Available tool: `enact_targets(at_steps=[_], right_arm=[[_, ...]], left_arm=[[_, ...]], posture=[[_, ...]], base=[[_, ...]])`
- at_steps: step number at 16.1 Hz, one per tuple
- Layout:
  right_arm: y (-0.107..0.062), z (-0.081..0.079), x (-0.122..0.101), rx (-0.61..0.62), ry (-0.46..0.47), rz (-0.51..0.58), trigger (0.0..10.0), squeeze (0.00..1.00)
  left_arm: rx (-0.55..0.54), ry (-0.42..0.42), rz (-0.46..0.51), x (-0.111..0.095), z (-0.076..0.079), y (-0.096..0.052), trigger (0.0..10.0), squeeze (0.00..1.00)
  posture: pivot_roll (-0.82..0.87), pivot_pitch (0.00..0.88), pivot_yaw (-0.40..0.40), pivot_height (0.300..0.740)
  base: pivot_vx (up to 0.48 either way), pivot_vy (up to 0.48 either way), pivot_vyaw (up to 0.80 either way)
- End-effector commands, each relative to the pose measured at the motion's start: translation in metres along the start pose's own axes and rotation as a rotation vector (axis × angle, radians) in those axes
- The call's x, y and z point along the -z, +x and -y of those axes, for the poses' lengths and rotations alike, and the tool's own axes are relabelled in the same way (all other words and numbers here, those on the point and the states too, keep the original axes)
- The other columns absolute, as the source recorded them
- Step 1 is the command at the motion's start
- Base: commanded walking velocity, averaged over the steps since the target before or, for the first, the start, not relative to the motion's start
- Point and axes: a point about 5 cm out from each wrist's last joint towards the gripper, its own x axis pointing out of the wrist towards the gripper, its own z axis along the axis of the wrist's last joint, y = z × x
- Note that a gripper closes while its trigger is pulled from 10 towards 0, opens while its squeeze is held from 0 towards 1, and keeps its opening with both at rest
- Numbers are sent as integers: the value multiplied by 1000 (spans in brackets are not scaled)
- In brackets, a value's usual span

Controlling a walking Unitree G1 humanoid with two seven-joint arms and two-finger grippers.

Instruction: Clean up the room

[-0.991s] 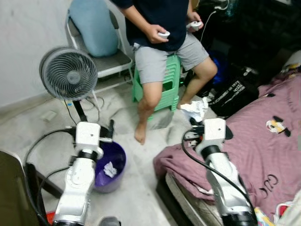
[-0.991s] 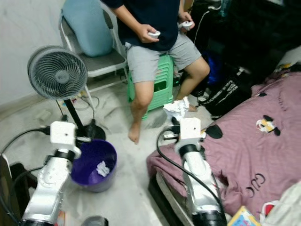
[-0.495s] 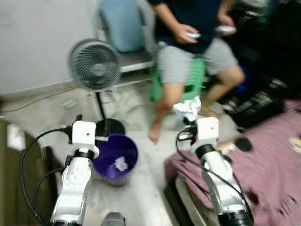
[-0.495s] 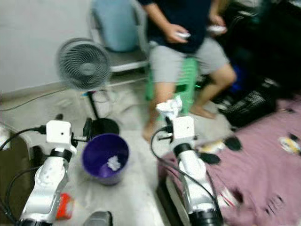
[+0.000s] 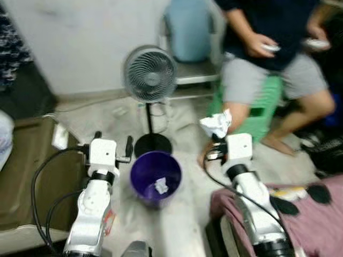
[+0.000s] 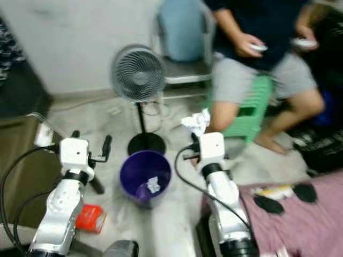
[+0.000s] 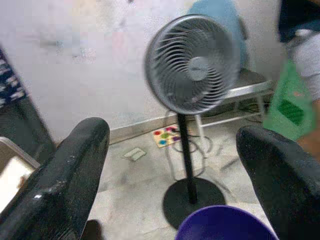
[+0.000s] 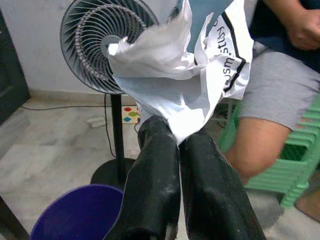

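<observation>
Right gripper [image 8: 172, 137] pinches a crumpled white paper [image 8: 180, 75], fingers closed tight on its lower edge, held up off the floor beside the purple bin [image 5: 156, 176]. The bin stands on the floor between both arms, in front of the fan base [image 5: 153, 144], with one paper scrap [image 5: 161, 186] already inside. Left gripper [image 5: 112, 147] is empty, fingers spread wide, near the bin's rim. To drop cleanly, swing the right gripper left until it's over the bin mouth, then release. Seated person [image 5: 268, 69] behind, keep clear of their legs.
</observation>
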Motion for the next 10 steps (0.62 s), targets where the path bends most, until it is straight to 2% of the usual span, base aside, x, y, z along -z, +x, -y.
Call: enact_targets(at_steps=[1, 10], right_arm=[[2, -6, -3, -15, 12, 13, 10000, 0], [2, -5, -3, -10, 11, 15, 10000, 0]], left_arm=[[-6, 14, -13, 2, -4, 0, 10000, 0], [-6, 11, -16, 1, -3, 1, 10000, 0]], posture=[[84, 0, -38, 740], [80, 0, -38, 740]], base=[[0, 0, 800], [0, 0, 799]])
